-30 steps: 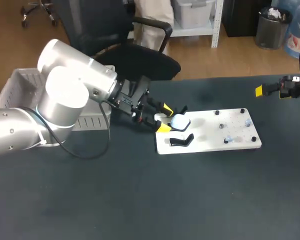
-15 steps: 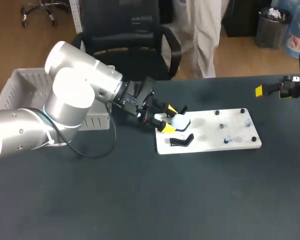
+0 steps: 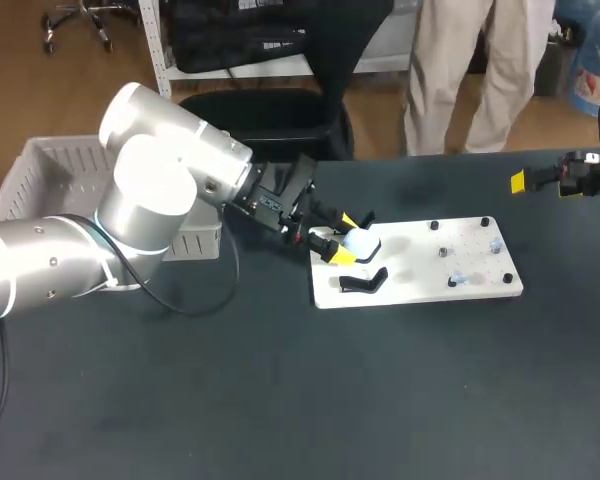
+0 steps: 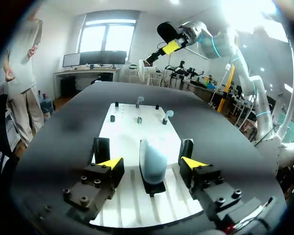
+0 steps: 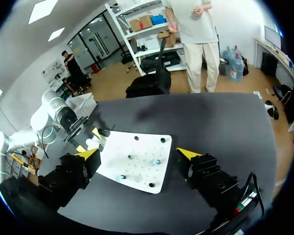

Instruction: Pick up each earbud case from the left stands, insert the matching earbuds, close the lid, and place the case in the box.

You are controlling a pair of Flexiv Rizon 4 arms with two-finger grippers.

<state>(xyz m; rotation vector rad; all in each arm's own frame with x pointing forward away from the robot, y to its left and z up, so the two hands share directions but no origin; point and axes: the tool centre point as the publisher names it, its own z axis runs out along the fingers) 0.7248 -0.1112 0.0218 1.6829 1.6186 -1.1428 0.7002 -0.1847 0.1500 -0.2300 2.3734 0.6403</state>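
pale rounded plastic earbud case (image 4: 153,160): seemingly upright, long axis vertical
left gripper (image 3: 338,239): fingers apart, straddling case
right gripper (image 5: 138,153): fingers apart

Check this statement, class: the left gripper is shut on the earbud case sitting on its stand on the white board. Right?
Not quite: the left gripper is open. The left wrist view shows a gap between each finger and the earbud case, which sits on its stand on the white board.
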